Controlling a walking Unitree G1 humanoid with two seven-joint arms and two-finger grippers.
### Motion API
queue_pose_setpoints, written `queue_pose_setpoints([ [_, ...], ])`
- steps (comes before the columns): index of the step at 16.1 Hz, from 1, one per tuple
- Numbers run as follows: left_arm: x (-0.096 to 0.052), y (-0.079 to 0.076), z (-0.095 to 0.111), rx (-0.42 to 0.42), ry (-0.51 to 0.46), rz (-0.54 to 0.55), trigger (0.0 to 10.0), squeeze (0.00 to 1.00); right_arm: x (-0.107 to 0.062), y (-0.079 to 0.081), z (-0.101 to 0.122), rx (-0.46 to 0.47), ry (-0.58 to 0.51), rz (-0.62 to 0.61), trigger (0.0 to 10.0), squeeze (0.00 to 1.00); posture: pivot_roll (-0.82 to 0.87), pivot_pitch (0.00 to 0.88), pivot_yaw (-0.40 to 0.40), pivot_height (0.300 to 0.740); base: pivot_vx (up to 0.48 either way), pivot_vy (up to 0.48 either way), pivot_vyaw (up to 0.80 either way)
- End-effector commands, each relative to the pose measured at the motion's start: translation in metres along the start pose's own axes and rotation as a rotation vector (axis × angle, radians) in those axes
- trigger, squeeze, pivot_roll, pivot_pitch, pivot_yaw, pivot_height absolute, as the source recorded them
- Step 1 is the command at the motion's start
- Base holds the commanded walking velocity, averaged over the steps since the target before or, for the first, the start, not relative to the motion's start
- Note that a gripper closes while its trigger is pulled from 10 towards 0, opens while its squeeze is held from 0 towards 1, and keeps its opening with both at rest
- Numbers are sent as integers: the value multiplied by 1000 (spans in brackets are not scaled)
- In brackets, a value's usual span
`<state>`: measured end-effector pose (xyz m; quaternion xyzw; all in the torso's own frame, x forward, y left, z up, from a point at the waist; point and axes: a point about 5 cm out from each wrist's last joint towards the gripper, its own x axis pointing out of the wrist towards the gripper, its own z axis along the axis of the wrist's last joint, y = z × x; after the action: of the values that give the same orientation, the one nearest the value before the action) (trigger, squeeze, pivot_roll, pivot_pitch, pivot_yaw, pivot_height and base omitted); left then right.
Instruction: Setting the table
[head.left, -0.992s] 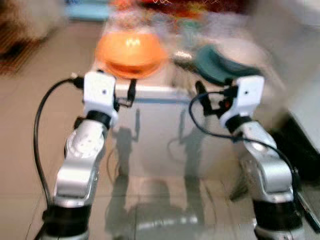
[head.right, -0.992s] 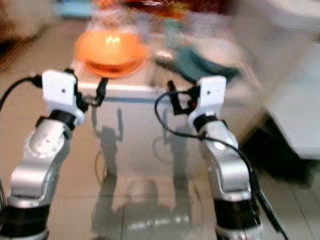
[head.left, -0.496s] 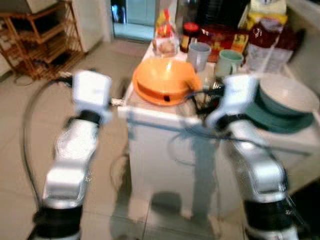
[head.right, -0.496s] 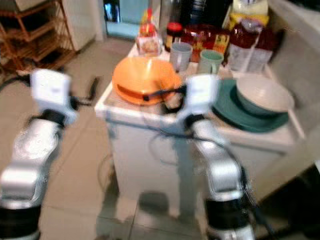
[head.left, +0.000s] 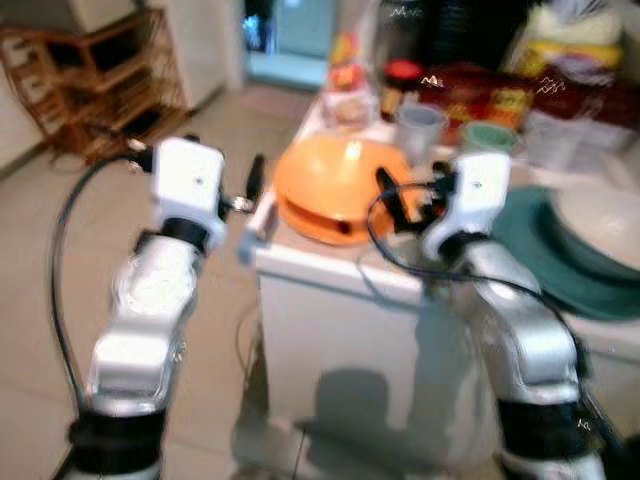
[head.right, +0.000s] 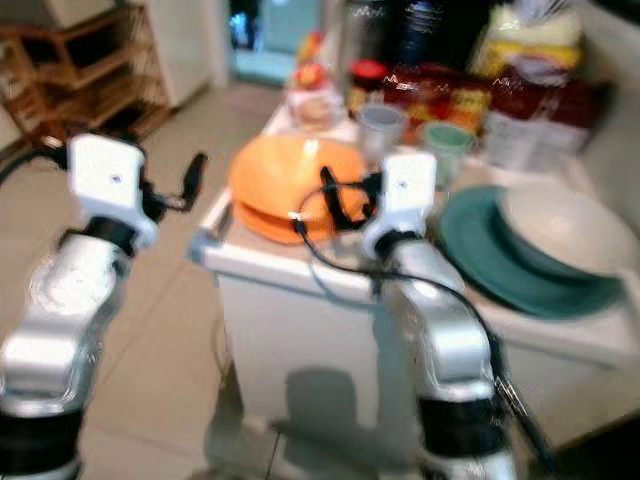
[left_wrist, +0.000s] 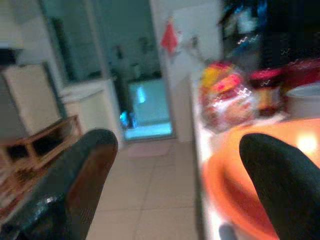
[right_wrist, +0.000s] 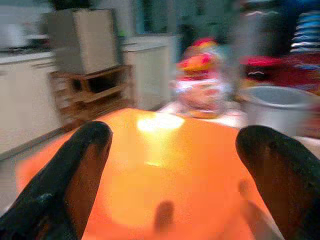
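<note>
The head views are blurred, so small details are hard to make out. A white surface (head.left: 330, 270) is seen, and on its near left corner a stack of orange plates (head.left: 335, 190) is placed. To the right of it a dark green plate (head.right: 520, 265) with a white bowl (head.right: 565, 225) on it is found; in the left eye view both are cut off by the edge. Behind them a grey cup (head.right: 380, 125), a pale green cup (head.right: 445, 140), a red-lidded jar (head.left: 402, 80) and some packets are standing, but no label can be read.

The left pincer (head.left: 255, 185) is held off the left edge of the surface, above the floor, with its fingers spread wide as the left wrist view shows. The right pincer (head.right: 335, 200) is held above the orange plates, its fingers also wide apart and holding nothing; between them the orange surface is seen in the right wrist view.

Compared with half a second ago, the whole picture has shifted, so the camera has moved. A wooden shelf (head.left: 110, 80) is seen at the far left.
</note>
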<state>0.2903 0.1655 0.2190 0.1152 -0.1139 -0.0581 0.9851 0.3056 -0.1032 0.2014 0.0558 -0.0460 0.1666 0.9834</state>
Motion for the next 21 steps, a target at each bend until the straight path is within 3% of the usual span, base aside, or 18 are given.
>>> queue_pose_setpoints([
  [1,2,-5,5,-16,-22,-37,10000,0,-2,-10,4,-8,8,-51,10000,0,87,13,-51,740,0,0,0],
  [2,1,-6,11,-21,-52,-82,10000,0,1,-15,4,47,48,-72,10000,0,85,13,-50,740,0,0,0],
  [3,-2,-8,18,-41,-70,-200,10000,0,7,-18,7,118,86,-31,10000,1000,84,11,-50,740,0,0,0],
  [7,-8,-15,25,-67,-79,-387,10000,0,21,-34,12,105,147,-67,10000,1000,87,3,-37,740,0,0,0],
  [8,-11,-23,26,-73,-73,-491,10000,0,30,-45,17,189,175,-108,10000,561,80,0,-30,740,0,0,0],
  [9,-12,-25,27,-76,-70,-527,10000,0,34,-49,19,215,189,-116,10000,0,78,1,-28,740,0,0,0],
  [11,-18,-36,28,-106,-64,-616,10000,0,47,-61,16,296,288,-121,10000,0,84,1,-38,740,0,0,0],
  [14,-26,-41,28,-126,-40,-676,10000,0,56,-67,5,428,374,-95,10000,0,105,0,-61,740,0,0,0],
  [17,-37,-44,25,-152,12,-759,10000,0,62,-66,4,531,437,-91,10000,0,100,0,-71,740,0,0,0],
  [19,-38,-45,23,-149,21,-757,10000,0,62,-63,3,542,471,-55,10000,0,98,7,-77,740,0,0,0],
  [20,-39,-46,24,-157,24,-759,10000,0,63,-62,3,578,475,-35,4314,0,100,11,-78,740,0,0,0],
  [21,-40,-46,25,-162,26,-767,10000,0,62,-61,2,592,484,-26,0,0,100,12,-79,740,0,0,0],
])
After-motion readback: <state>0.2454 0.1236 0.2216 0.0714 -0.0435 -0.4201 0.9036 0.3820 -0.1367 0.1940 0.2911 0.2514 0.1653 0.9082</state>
